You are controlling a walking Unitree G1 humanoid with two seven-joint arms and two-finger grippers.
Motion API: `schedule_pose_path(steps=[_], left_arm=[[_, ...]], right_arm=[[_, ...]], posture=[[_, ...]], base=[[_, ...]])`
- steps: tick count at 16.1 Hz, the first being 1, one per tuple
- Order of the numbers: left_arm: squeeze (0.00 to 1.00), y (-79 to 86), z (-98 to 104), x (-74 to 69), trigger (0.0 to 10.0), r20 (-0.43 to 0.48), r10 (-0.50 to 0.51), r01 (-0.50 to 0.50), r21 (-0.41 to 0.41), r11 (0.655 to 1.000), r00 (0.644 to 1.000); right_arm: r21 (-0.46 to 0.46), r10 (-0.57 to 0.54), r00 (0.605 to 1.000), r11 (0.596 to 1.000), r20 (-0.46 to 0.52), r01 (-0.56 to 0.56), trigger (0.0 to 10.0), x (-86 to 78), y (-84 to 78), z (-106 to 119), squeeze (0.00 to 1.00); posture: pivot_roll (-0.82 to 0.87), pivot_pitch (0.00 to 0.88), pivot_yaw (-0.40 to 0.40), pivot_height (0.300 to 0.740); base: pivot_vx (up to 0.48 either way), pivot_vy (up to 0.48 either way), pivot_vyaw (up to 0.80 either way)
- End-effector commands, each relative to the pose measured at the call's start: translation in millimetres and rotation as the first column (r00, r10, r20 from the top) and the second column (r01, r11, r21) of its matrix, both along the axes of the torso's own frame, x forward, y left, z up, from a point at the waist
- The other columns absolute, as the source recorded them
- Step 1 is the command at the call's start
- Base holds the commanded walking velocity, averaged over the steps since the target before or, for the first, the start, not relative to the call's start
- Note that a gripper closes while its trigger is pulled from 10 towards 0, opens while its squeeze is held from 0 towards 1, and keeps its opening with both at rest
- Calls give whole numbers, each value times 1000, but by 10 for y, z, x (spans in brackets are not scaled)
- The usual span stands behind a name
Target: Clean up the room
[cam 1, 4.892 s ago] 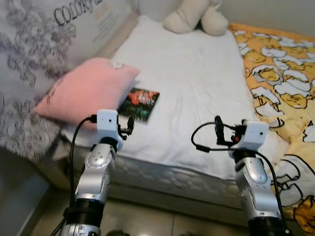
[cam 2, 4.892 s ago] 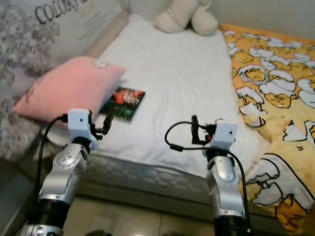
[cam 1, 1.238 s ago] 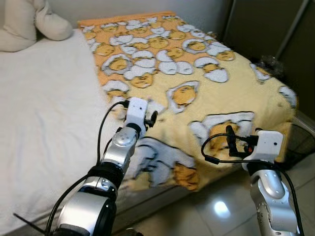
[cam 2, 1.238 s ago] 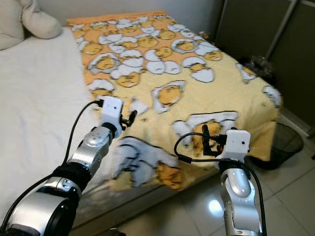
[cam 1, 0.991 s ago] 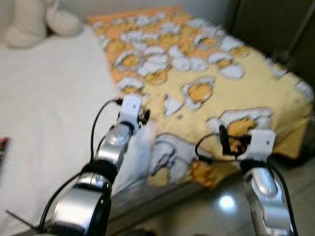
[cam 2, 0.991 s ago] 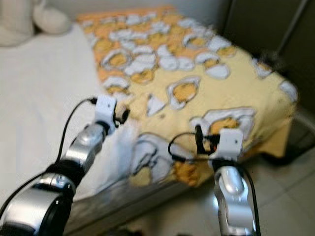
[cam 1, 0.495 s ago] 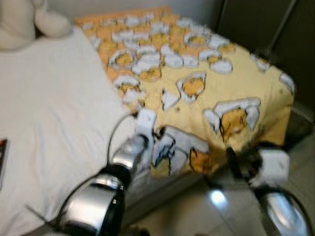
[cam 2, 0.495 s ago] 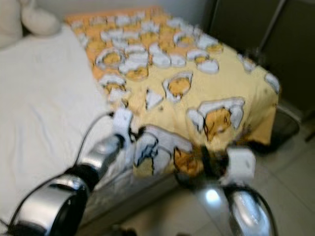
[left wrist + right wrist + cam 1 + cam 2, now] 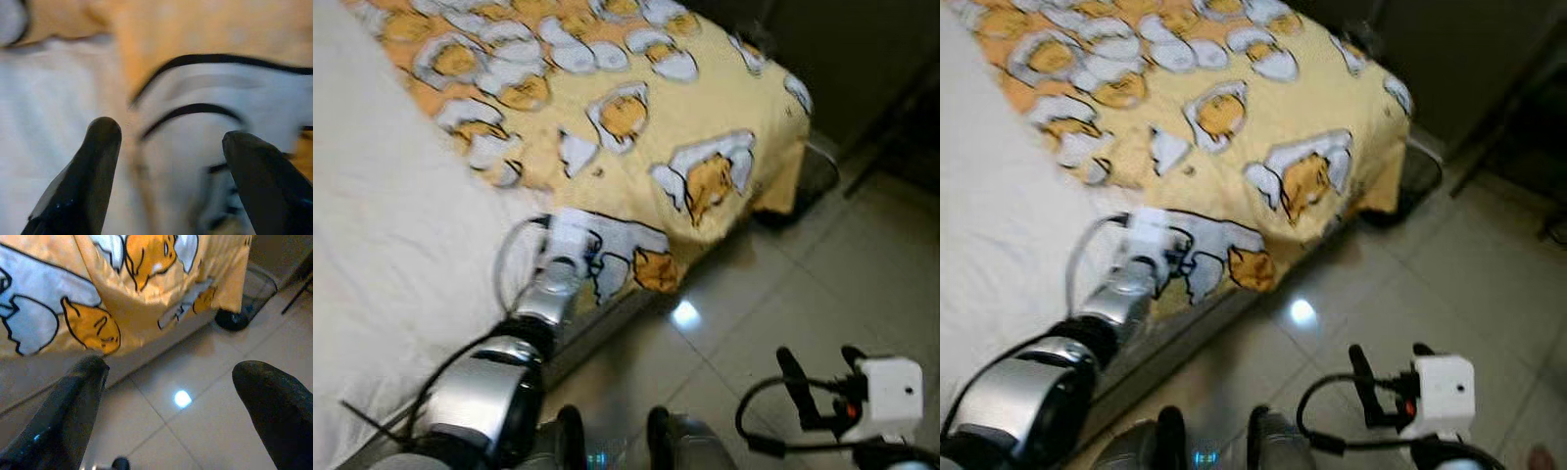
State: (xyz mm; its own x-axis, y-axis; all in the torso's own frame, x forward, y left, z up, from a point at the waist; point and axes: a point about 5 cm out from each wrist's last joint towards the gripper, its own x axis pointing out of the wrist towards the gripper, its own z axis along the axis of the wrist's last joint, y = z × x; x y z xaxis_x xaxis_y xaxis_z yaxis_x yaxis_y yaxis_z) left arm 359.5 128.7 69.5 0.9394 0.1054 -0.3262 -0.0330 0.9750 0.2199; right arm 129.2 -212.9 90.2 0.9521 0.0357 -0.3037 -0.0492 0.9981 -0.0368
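A yellow blanket (image 9: 636,108) printed with cartoon eggs covers the right side of the bed and hangs over its corner. My left gripper (image 9: 595,262) reaches out to the blanket's near edge, where it meets the white sheet (image 9: 382,225). In the left wrist view the left gripper (image 9: 171,147) is open, with blurred blanket fabric close up between the two fingers. My right gripper (image 9: 818,354) hangs high over the tiled floor (image 9: 773,284), open and holding nothing. In the right wrist view the right gripper (image 9: 173,372) faces the blanket's hanging edge (image 9: 146,298).
A dark wire bin (image 9: 818,171) stands on the floor at the bed's far corner, partly under the blanket. My own feet (image 9: 607,441) stand close to the bed's side. A dark cupboard front lies beyond the bin.
The whole view has swung down and to the right. My right gripper has moved away from the bed, out over the floor. My left gripper has come down to the blanket's near edge.
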Motion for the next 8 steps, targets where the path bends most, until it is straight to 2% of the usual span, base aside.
schedule_pose_path(steps=[1, 3, 5, 7, 8], left_arm=[[0, 10, 38, 20, 10000, 21, 39, -40, 18, 999, 999], [0, 23, 58, 32, 10000, 29, 47, -48, 19, 999, 998], [0, -119, -32, -21, 10000, -14, -34, 33, -82, 996, 999], [0, -187, -28, -27, 10000, 3, -70, 70, -121, 990, 998], [0, -181, -57, -46, 10000, -6, -63, 62, -106, 992, 998]], right_arm=[[0, 13, 1000, 1000, -3, -13, 10000, -10, 15, 40, 0], [3, 15, 1000, 1000, -10, -15, 10000, -14, 31, 45, 0], [23, 39, 999, 999, -20, -39, 10000, 20, 97, 32, 0], [25, 47, 999, 999, -21, -46, 10000, 35, 104, 38, 0], [24, 52, 998, 998, -26, -51, 10000, 33, 104, 40, 0]], posture=[[-382, 255, -54, 740], [-372, 252, -54, 740], [-352, 252, -62, 740], [-350, 254, -68, 740], [-357, 260, -75, 740]], base=[[0, 0, 0], [0, 0, 0], [0, 0, 0], [0, 0, 0], [0, 0, 0]])
